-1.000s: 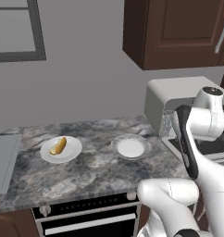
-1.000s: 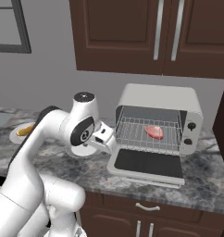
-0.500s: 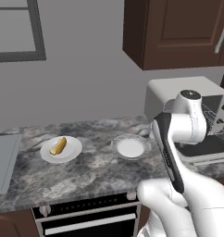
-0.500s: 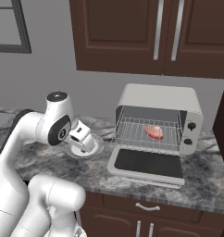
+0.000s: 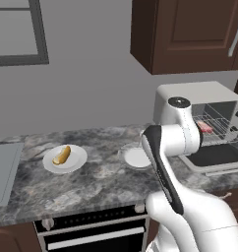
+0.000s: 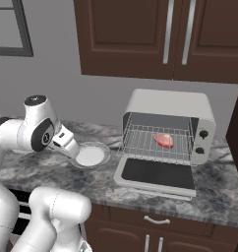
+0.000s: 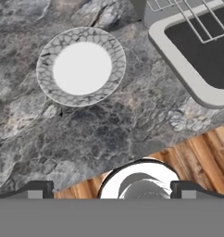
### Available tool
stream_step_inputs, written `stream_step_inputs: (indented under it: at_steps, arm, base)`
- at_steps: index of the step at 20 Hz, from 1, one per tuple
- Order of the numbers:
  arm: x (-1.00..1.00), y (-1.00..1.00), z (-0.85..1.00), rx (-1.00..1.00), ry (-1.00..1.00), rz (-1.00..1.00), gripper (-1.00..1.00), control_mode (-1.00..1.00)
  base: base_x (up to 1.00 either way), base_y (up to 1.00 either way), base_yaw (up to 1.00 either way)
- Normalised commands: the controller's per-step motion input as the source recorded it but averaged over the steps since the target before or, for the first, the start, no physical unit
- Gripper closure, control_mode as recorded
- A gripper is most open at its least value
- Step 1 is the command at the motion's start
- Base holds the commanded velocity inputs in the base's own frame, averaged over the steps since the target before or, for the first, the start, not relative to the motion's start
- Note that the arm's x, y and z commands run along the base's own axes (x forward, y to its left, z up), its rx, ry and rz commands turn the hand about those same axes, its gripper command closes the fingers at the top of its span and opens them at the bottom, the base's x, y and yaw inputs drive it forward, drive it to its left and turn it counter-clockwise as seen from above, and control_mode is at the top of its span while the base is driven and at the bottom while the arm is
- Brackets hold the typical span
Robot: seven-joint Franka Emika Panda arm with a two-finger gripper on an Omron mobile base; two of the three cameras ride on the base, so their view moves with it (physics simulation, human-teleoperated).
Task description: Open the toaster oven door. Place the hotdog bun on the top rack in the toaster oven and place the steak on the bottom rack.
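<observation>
The hotdog bun (image 5: 62,155) lies on a white plate (image 5: 76,162) at the counter's left. The light grey toaster oven (image 6: 170,106) stands on the right, and its door (image 6: 158,174) is folded down flat. The pink steak (image 6: 164,141) rests on a wire rack (image 6: 140,145) that is pulled partway out over the door. My gripper (image 7: 111,190) hangs above the counter's front edge, open, fingertips (image 7: 40,189) wide apart with nothing between them. An empty plate (image 7: 81,67) lies just ahead of it, with the oven door (image 7: 197,69) to its right.
The empty plate (image 6: 90,155) sits between the bun's plate and the oven. A sink (image 5: 3,172) lies at the far left. A black built-in oven (image 5: 91,231) is below the counter. Dark wall cabinets (image 6: 155,39) hang above the toaster oven.
The arm has swung left, away from the toaster oven, until the hand is over the counter's front edge. The steak stays on the rack, and the jaws have stayed open.
</observation>
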Motion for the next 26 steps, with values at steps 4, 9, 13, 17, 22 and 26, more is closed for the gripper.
stream_step_inputs:
  at_steps: [4,9,13,17,22,26]
  arm:
    - [0.08,0.55,0.05,0.0,0.0,0.0,-1.0,-1.0]
    - [0.09,0.52,0.08,0.0,0.0,0.0,-1.0,-1.0]
    - [0.11,0.49,0.07,0.01,0.0,0.0,-1.0,-1.0]
    - [0.17,0.48,0.06,0.01,0.0,0.0,-1.0,-1.0]
    - [0.18,0.45,0.05,0.01,0.0,0.01,-1.0,-1.0]
    - [0.18,0.45,0.0,0.01,0.0,0.02,-1.0,-1.0]
  base:
    - [0.0,0.0,0.0]
    - [0.0,0.0,0.0]
    - [0.0,0.0,0.0]
    - [0.0,0.0,0.0]
    - [0.0,0.0,0.0]
    - [0.0,0.0,0.0]
